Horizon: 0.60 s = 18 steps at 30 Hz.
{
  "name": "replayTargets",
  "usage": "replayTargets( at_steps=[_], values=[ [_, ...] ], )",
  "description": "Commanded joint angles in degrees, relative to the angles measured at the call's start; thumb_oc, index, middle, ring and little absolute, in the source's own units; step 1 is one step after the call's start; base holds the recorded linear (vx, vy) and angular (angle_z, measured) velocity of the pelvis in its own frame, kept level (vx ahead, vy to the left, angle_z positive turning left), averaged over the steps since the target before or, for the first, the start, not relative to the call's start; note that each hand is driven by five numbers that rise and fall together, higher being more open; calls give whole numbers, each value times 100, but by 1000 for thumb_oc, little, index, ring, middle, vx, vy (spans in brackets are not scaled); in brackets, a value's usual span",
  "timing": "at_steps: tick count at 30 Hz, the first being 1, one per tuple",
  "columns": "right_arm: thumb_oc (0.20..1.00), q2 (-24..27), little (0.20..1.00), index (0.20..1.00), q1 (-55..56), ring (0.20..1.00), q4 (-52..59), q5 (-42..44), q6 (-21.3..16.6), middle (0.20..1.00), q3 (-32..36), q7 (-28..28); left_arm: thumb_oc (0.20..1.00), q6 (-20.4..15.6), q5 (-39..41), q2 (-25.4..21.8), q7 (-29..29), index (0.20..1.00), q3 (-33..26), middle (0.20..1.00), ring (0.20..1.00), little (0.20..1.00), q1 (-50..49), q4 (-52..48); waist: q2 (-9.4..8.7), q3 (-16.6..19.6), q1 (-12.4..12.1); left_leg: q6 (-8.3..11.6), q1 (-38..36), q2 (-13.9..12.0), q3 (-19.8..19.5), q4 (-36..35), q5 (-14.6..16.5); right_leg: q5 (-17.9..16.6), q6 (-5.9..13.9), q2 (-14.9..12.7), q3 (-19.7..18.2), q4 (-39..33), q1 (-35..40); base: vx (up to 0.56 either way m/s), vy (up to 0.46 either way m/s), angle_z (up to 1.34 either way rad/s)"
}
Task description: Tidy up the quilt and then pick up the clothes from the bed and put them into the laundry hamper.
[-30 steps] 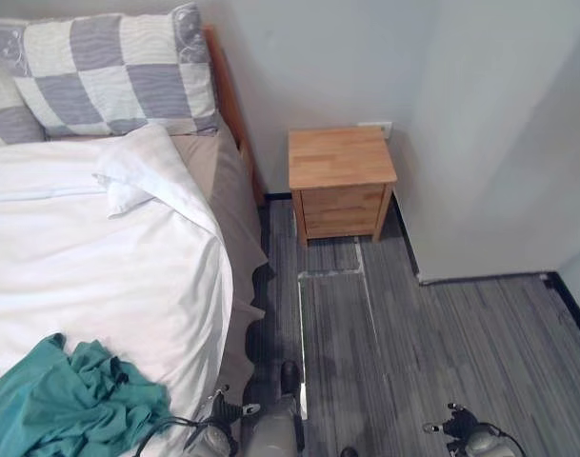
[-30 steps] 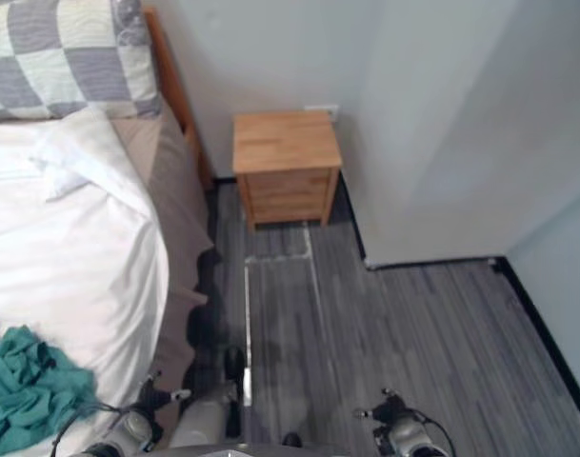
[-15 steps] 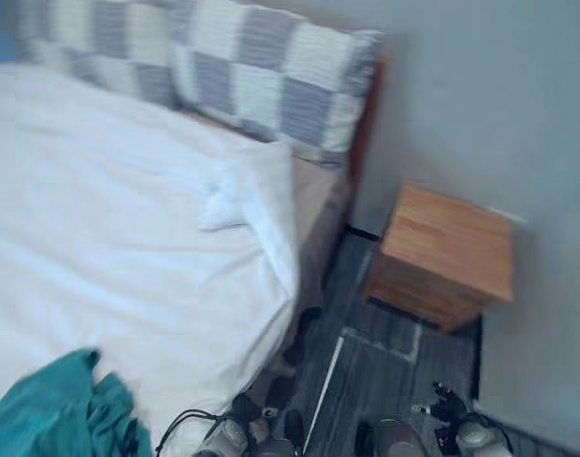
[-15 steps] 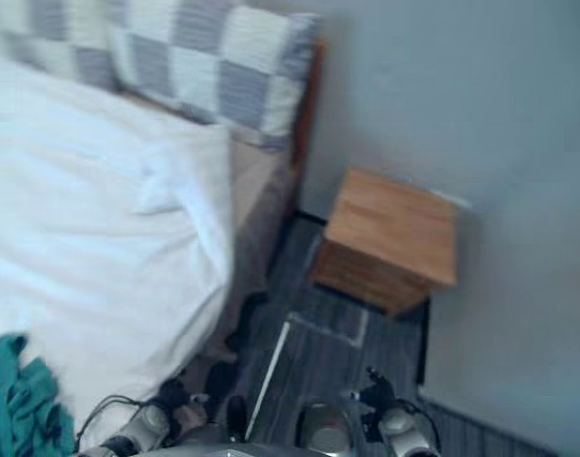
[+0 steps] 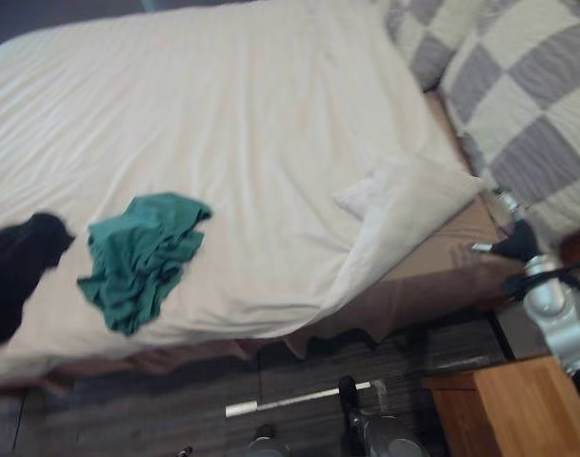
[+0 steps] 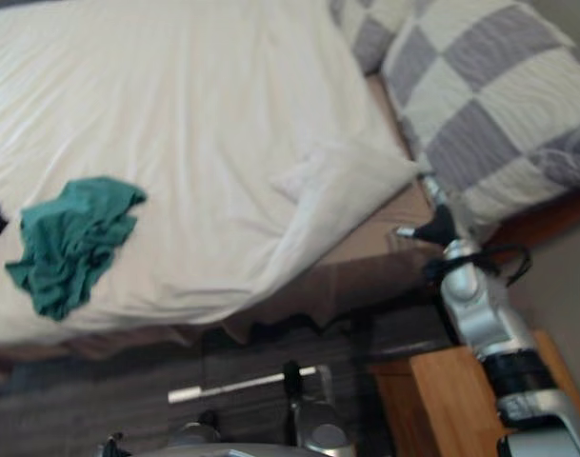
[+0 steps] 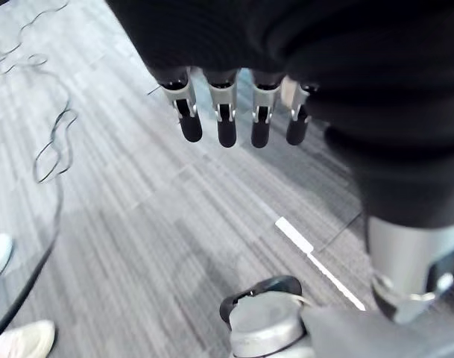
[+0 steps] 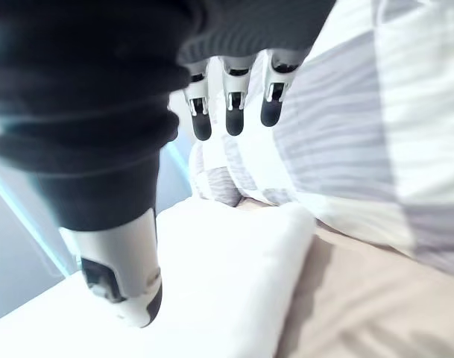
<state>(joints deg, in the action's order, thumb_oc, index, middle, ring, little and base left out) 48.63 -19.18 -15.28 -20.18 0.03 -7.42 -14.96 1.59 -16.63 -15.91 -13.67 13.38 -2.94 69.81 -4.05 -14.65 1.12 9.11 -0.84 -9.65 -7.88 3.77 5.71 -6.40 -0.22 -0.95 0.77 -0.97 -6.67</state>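
Silver right hand (image 5: 514, 242) relaxed, empty, above the quilt (image 5: 232, 143) corner

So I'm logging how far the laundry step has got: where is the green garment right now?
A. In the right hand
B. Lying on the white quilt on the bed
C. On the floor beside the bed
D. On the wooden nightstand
B: the green garment lies crumpled on the white quilt, while the right hand hangs open by the checked pillow, holding nothing.
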Motion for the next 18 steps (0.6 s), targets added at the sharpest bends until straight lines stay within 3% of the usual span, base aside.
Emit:
replayTargets(
  at_steps=[1,2,3,4,5,9,11,16,17,18],
  values=[
    [1000,455,1000,1000,81,1000,205,-559,65,1000,208,-407,1000,-96,-333,-317,25,1000,357,1000,1000,1000,502,-527,191,111,56,-204,588,-78,1809,387,-270,705,1189,-1168,357,-23,271,-124,-225,231],
    [1000,582,1000,1000,2,1000,82,-639,179,1000,269,-439,1000,-90,-359,-340,78,1000,417,1000,1000,1000,514,-540,283,123,68,-174,575,-233,2295,224,-423,775,1177,-1163,649,77,261,-126,-176,209],
    [1000,667,1000,1000,-179,1000,-1,-694,276,1000,231,-484,1000,-77,-378,-389,94,1000,454,1000,1000,1000,530,-571,316,99,35,-134,625,-231,2352,138,-575,694,1132,-1166,740,157,155,-34,-77,230],
    [1000,652,1000,1000,-418,1000,-75,-655,285,1000,63,-494,1000,-96,-363,-419,86,1000,451,1000,1000,1000,507,-598,348,61,-45,-127,705,-152,2096,112,-576,742,1130,-1147,752,252,92,-124,-66,146],
    [1000,771,1000,1000,-1049,1000,-572,-601,426,1000,-258,-545,1000,-105,-446,-466,127,1000,618,1000,1000,1000,540,-576,452,13,-58,-123,845,-169,2143,-216,-820,697,1109,-1170,978,381,-199,-71,-57,71],
    [1000,825,1000,1000,-1961,1000,-1402,-568,537,1000,-776,-678,1000,-143,-410,-562,49,1000,667,1000,1000,1000,573,-525,499,-126,-141,-95,906,-245,2173,-417,-987,732,1105,-1145,925,594,-514,-78,-21,1],
    [1000,869,1000,1000,-3654,1000,-3034,-578,714,1000,-1838,-818,1000,-238,-343,-769,-140,1000,883,1000,1000,1000,752,-494,522,-461,-279,-33,1143,-327,2194,-449,-1116,780,1100,-1090,790,892,-1014,-156,2,-18],
    [1000,771,1000,1000,-4514,1000,-4291,-468,758,1000,-2441,-897,1000,-284,-222,-767,-245,1000,1020,1000,1000,1000,900,-507,589,-653,-297,26,1337,-378,2186,-467,-1211,763,1108,-1068,782,1035,-1316,-69,-15,-3],
    [438,762,438,438,-4947,438,-4887,-348,763,438,-2753,-850,1000,-307,-45,-734,-306,1000,1082,1000,1000,1000,1024,-536,615,-796,-316,56,1535,-386,2146,-422,-1258,756,1112,-1069,780,1187,-1567,-71,-25,-3],
    [200,760,200,200,-4969,200,-4899,-344,759,200,-2773,-851,1000,-307,-45,-726,-307,1000,1077,1000,1000,1000,1027,-534,620,-797,-309,56,1541,-385,2145,-419,-1257,760,1112,-1071,779,1194,-1574,-81,-25,-6]
  ],
)
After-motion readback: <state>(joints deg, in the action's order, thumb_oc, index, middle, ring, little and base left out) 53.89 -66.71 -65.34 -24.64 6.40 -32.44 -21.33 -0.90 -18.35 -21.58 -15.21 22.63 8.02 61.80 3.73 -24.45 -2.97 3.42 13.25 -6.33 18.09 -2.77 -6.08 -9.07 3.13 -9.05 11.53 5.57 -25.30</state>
